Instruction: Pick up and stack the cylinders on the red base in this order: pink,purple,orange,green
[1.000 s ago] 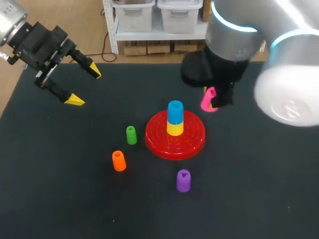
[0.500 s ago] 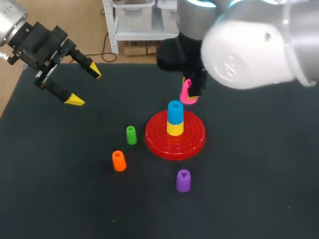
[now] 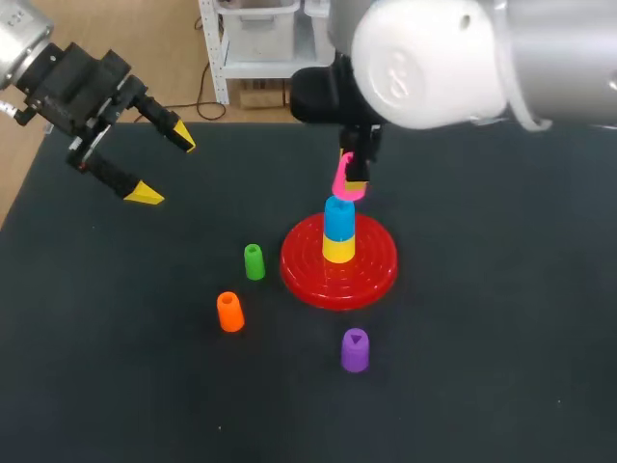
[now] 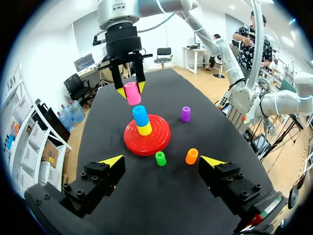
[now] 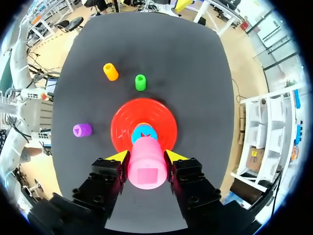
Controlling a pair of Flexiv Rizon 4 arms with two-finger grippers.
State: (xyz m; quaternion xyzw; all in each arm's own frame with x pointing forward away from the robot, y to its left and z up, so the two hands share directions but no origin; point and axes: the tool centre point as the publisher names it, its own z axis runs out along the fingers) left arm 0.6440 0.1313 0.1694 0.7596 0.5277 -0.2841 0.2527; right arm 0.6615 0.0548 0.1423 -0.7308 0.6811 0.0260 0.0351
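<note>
Your right gripper point(image 5: 143, 156) grips the pink cylinder point(image 5: 146, 169) from both sides, just above the blue cylinder point(image 3: 338, 217) stacked on the yellow cylinder point(image 3: 337, 250) on the red base point(image 3: 374, 275), mid-table | your left gripper point(image 3: 165, 167) gapes wide, empty, over the far left corner | green cylinder point(image 3: 254, 261), orange cylinder point(image 3: 229, 312) and purple cylinder point(image 3: 354, 349) stand beside the base

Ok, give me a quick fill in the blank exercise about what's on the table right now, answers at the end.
The right gripper is shut on a cylinder coloured ____.
On the red base, the blue cylinder sits on top of a ____ one.
The left gripper is ____ and holds nothing.
Missing words: pink; yellow; open.
</note>
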